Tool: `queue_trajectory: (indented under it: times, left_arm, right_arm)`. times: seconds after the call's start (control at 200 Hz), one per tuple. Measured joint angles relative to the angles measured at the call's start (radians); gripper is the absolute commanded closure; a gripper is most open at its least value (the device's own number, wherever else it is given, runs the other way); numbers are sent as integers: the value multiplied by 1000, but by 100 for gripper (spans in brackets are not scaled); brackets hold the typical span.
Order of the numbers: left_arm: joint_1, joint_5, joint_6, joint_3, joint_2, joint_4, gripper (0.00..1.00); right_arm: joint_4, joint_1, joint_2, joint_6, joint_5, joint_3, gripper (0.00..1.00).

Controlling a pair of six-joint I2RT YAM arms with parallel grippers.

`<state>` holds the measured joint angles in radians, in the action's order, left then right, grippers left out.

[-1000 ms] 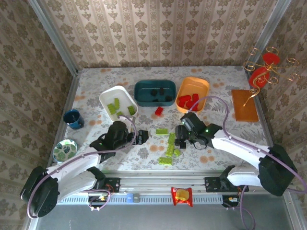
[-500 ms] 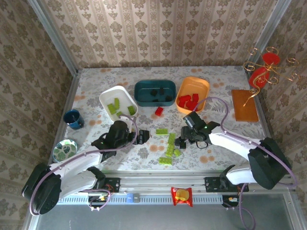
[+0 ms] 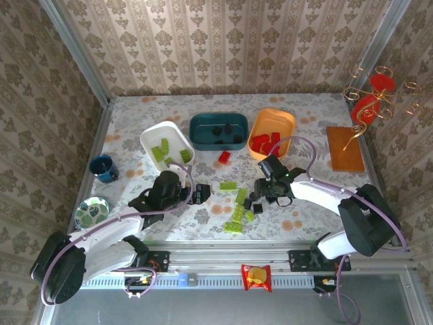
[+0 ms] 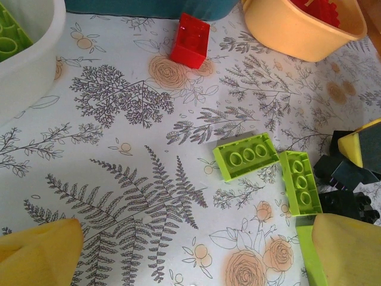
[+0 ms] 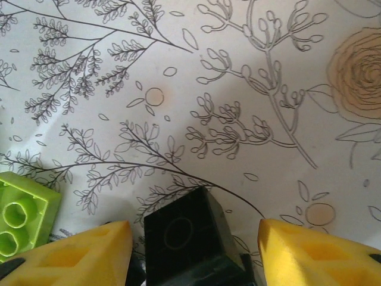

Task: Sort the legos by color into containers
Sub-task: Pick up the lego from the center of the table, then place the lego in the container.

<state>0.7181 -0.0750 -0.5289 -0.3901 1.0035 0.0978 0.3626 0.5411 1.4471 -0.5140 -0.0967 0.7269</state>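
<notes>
- the right gripper [image 3: 257, 200] is hovering low over the table [image 3: 308, 128] with its claw spread
- its yellow fingers [image 5: 77, 253] are straddling a black lego [image 5: 187, 238]; gaps are showing on both sides, so it is not pinching it
- more black legos [image 4: 348, 199] are lying clustered right by that spot
- the left gripper [image 3: 200, 194] is sitting spread wide with nothing between its tips, just left of the loose lime green legos [image 3: 238, 206]
- the lime green legos are lying strung out on the table between the two grippers, toward the near edge
- one red lego [image 3: 224, 157] is lying alone just in front of the dark teal tray [image 3: 196, 135]
- the trays are sitting in a row at the back: white tray [image 3: 150, 135] left, dark teal tray middle, orange tray [image 3: 270, 114] right
- the white tray is holding green pieces [image 3: 162, 150], the dark teal tray black pieces [image 3: 220, 132], the orange tray red pieces [image 3: 265, 142]
</notes>
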Motion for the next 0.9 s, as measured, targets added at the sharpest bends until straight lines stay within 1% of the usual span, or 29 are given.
queue_trajectory:
  times: [0.13, 0.3, 0.435, 0.57, 0.66, 0.74, 0.81, 0.895]
  left_arm:
    - [0, 0, 0, 0, 3, 0, 0]
    - [0, 0, 0, 0, 3, 0, 0]
    - [-1, 0, 0, 0, 3, 0, 0]
    - [-1, 0, 0, 0, 3, 0, 0]
    - [-1, 1, 0, 0, 3, 0, 0]
    - [-1, 4, 0, 0, 3, 0, 0]
    - [-1, 4, 0, 0, 3, 0, 0]
    - [-1, 4, 0, 0, 3, -3, 0]
  right_arm:
    - [0, 0, 10, 15, 1, 0, 56]
    - [-1, -4, 9, 22, 1, 0, 62]
    - [8, -6, -13, 22, 1, 0, 65]
    - [40, -6, -90, 28, 1, 26, 66]
    - [58, 1, -110, 38, 2, 107, 66]
    - [53, 5, -85, 44, 3, 209, 67]
    - [32, 8, -17, 45, 5, 314, 67]
    - [-6, 10, 125, 49, 4, 462, 67]
